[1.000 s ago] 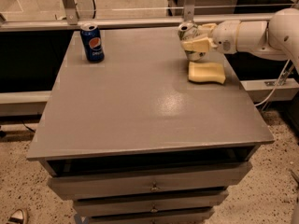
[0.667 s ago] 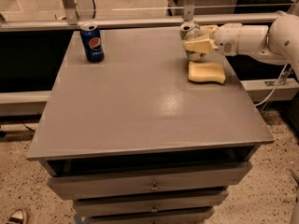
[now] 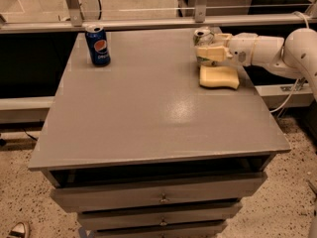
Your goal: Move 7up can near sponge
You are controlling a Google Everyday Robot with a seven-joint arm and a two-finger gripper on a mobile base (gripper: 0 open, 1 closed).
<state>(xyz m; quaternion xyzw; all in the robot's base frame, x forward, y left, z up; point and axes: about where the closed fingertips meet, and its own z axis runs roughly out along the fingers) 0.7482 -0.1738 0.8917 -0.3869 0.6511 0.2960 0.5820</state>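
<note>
While gripper (image 3: 205, 52) is opening round 7up can (image 3: 203, 34), just behind sponge (image 3: 219, 77) at far right of table (image 3: 148, 113), leave it upright; keep off sponge edge; release slowly, no tipping.

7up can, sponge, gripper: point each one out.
7up can (image 3: 203, 33): camera view, on its silver top.
sponge (image 3: 219, 77): camera view, middle of its top face.
gripper (image 3: 203, 53): camera view, its front end, at the can, just behind the sponge.
</note>
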